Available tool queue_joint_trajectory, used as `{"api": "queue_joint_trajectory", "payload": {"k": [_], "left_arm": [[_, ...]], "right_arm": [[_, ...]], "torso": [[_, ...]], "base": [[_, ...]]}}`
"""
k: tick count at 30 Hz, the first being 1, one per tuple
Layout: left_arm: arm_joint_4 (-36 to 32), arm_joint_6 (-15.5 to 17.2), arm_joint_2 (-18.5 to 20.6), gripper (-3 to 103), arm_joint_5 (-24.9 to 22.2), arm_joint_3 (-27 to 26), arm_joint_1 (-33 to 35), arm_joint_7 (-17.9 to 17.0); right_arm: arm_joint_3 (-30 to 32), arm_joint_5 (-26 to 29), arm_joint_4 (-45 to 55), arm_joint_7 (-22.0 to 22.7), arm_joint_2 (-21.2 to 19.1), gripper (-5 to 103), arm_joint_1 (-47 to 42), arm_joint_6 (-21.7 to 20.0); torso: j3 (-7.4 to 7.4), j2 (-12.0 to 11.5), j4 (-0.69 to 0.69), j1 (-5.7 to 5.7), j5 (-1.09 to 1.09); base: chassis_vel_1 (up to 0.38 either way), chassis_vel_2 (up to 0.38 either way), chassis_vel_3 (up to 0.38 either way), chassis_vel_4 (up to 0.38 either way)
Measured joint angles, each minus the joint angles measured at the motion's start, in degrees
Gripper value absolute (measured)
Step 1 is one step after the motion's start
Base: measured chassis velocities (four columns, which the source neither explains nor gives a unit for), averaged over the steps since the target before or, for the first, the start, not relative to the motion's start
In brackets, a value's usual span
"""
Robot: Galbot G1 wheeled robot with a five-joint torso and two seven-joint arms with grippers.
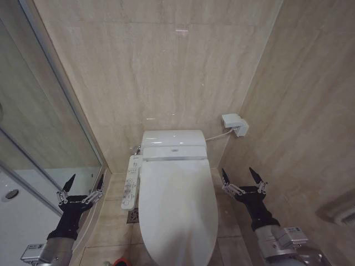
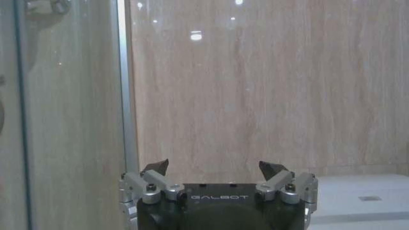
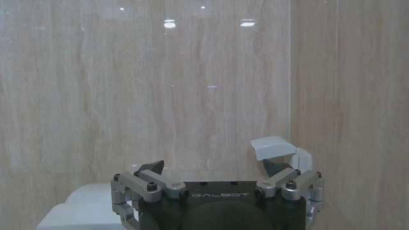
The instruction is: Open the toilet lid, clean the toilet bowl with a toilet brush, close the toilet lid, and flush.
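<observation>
Left arm: raised from the lower left corner of the head view, forearm angled up toward 1 o'clock. The left gripper (image 1: 84, 181) has its two black fingertips spread wide apart, with nothing between them and nothing touched. It hangs beside the glass shower partition (image 1: 50, 138), at 9 o'clock from the toilet.

Right arm: raised from the lower right corner, forearm angled toward 11 o'clock. The right gripper (image 1: 241, 175) likewise stands with fingers parted wide, empty and clear of all surfaces, at 3 o'clock from the toilet and near the tiled side wall (image 1: 310, 122).

Between the two grippers, the toilet lid (image 1: 177, 210) lies flat and closed, fully covering what is beneath it. A white control panel (image 1: 131, 182) runs along the 9 o'clock side of the lid. The tank housing (image 1: 174, 145) sits at 12 o'clock against the back wall. A white wall box (image 1: 234, 124) with a cord to the tank is mounted at 2 o'clock. A red object (image 1: 120, 262) shows at the picture's bottom edge, at 7 o'clock from the lid; what it is cannot be told.
</observation>
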Motion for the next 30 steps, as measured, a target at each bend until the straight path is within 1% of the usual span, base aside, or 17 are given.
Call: {"api": "queue_joint_trajectory", "payload": {"k": [3,5,6,7,8,13,14,19,22,23,26,27,28,29,30], "left_arm": [[0.3,-0.3,-0.2,96,0.2,0.2,0.1,0.6],[0.6,-1.0,-0.4,96,0.4,0.2,0.2,1.9],[0.6,-1.0,-0.4,96,0.4,0.2,0.2,1.9],[0.7,-1.2,-0.4,92,0.6,0.0,0.2,2.3],[0.9,-1.4,-0.3,92,0.6,0.0,0.3,2.6],[1.9,-1.8,-0.3,92,0.9,-0.1,0.2,2.8],[2.3,-2.1,-0.3,97,1.0,-0.1,0.1,3.1],[4.2,-3.5,0.1,97,1.2,-0.6,-0.1,3.2],[6.8,-5.0,0.9,96,0.9,-1.5,-0.4,2.4],[6.8,-5.0,0.9,96,0.9,-1.5,-0.4,2.4],[10.7,-6.8,2.7,96,-0.1,-3.0,-1.7,1.5],[10.7,-6.8,2.7,96,-0.1,-3.0,-1.7,1.5],[11.5,-7.2,3.2,96,-0.3,-3.6,-2.1,1.5],[12.9,-7.7,4.0,93,-0.9,-4.4,-2.7,1.5],[13.6,-8.0,4.5,93,-1.7,-4.7,-3.1,1.8]], "right_arm": [[0.0,0.0,0.0,0.0,0.0,100,0.0,0.0],[0.0,0.0,0.0,0.0,0.0,100,0.0,0.0],[0.0,0.0,0.0,0.0,0.0,100,0.0,0.0],[0.0,0.0,0.0,0.0,0.0,100,0.0,0.0],[0.0,0.0,0.0,0.0,0.0,100,0.0,0.0],[0.0,0.0,0.0,0.0,0.0,100,0.0,0.0],[0.0,0.0,0.0,0.0,0.0,100,0.0,0.0],[0.0,0.0,0.0,0.0,0.0,100,0.0,0.0],[0.0,0.0,0.0,0.0,0.0,100,0.0,0.0],[0.0,0.0,0.0,0.0,0.0,100,0.0,0.0],[0.0,0.0,0.0,0.0,0.0,100,0.0,0.0],[0.0,0.0,0.0,0.0,0.0,100,0.0,0.0],[0.0,0.0,0.0,0.0,0.0,100,0.0,0.0],[0.0,0.0,0.0,0.0,0.0,100,0.0,0.0],[0.0,0.0,0.0,0.0,0.0,100,0.0,0.0]], "torso": [[0.00,0.0,-0.03,0.00,0.00],[0.00,0.0,-0.03,0.00,0.01],[0.00,0.0,-0.03,0.00,0.01],[0.00,0.0,-0.03,0.00,0.00],[0.00,0.0,-0.01,0.00,0.00],[0.00,0.0,-0.02,0.00,0.00],[0.00,0.0,-0.02,0.00,0.00],[0.00,0.0,-0.01,0.00,0.00],[0.00,0.0,-0.01,0.01,0.00],[0.00,0.0,-0.01,0.01,0.00],[0.00,0.0,-0.01,0.00,-0.01],[0.00,0.0,-0.01,0.00,-0.01],[0.00,0.0,-0.04,-0.01,-0.01],[0.00,0.0,-0.02,-0.01,-0.01],[0.00,0.0,-0.02,-0.01,0.00]], "base": [[-0.100,0.085,0.083,-0.086],[-0.090,0.067,0.066,-0.068],[-0.065,0.078,0.066,-0.061],[-0.065,0.044,0.084,-0.061],[-0.071,0.044,0.077,-0.062],[-0.072,0.076,0.072,-0.061],[-0.075,0.071,0.085,-0.067],[-0.058,0.077,0.068,-0.072],[-0.019,0.056,0.037,-0.043],[0.002,0.052,0.031,-0.029],[0.000,0.000,0.000,0.000],[0.000,0.000,0.000,0.000],[0.000,0.000,0.000,0.000],[0.000,0.000,0.000,0.000],[0.000,0.000,0.000,0.000]]}}
